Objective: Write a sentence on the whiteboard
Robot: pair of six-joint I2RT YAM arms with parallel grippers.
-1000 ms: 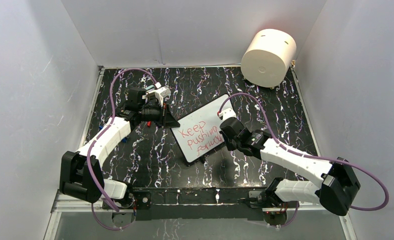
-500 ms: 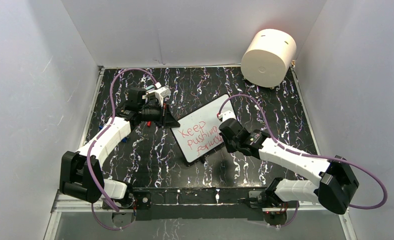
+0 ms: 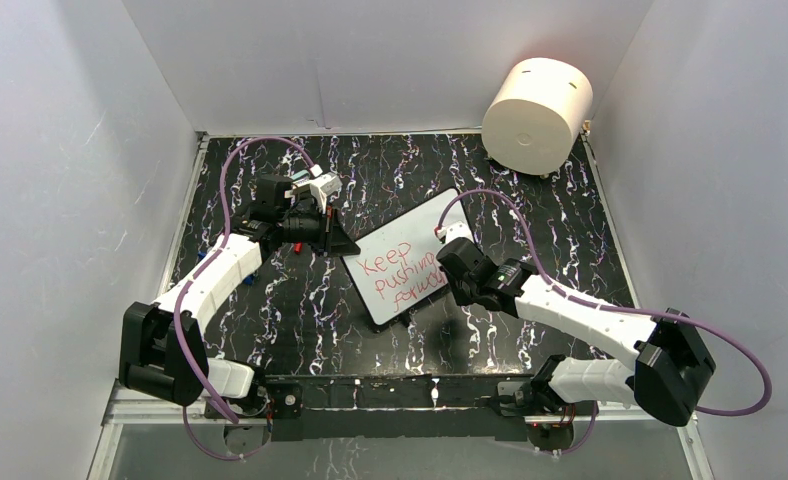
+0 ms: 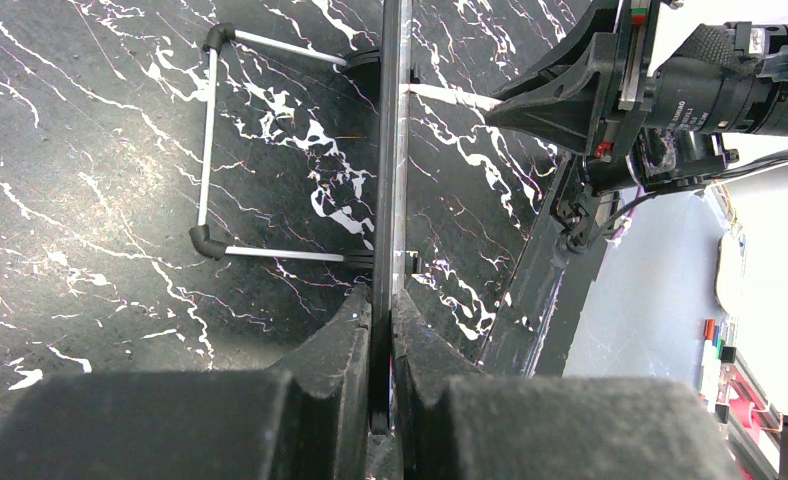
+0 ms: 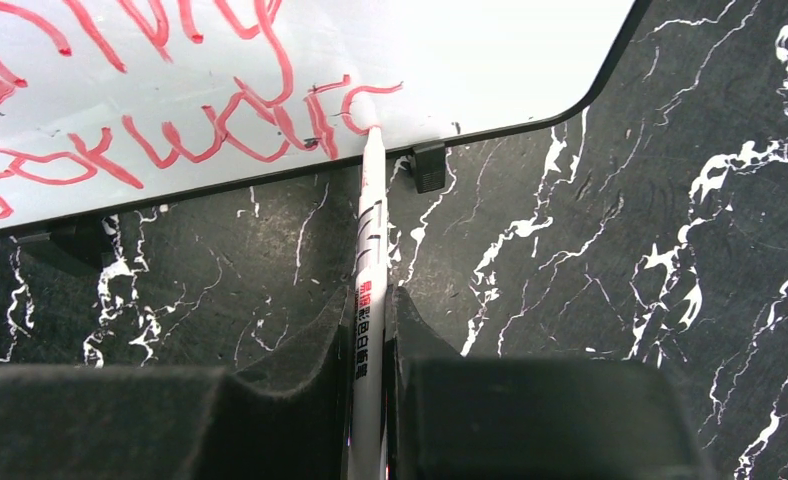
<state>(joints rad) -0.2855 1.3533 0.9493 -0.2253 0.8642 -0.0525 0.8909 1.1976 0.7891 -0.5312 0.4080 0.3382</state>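
Observation:
The whiteboard [image 3: 425, 220] lies tilted at the middle of the black marbled table, with the red sentence [image 3: 402, 268] "Keep pushing forward" on it in three slanted lines. My left gripper [image 3: 344, 244] is shut on the board's left edge. In the left wrist view the board is edge-on [image 4: 390, 150] between the jaws of the left gripper [image 4: 382, 310]. My right gripper [image 3: 452, 276] is shut on a white marker [image 5: 370, 260]. The marker's tip touches the whiteboard [image 5: 490, 60] at the end of the sentence's [image 5: 220, 135] last word. The right gripper [image 5: 370, 300] stays just off the board's lower rim.
A cream cylinder [image 3: 537, 115] stands at the back right corner. Small red and blue items [image 3: 253, 275] lie beside the left arm. The board's wire stand [image 4: 210, 150] juts out on its underside. White walls close in the table on three sides.
My right gripper has moved only barely with the marker, at the end of the bottom line. The left arm and the board have not moved.

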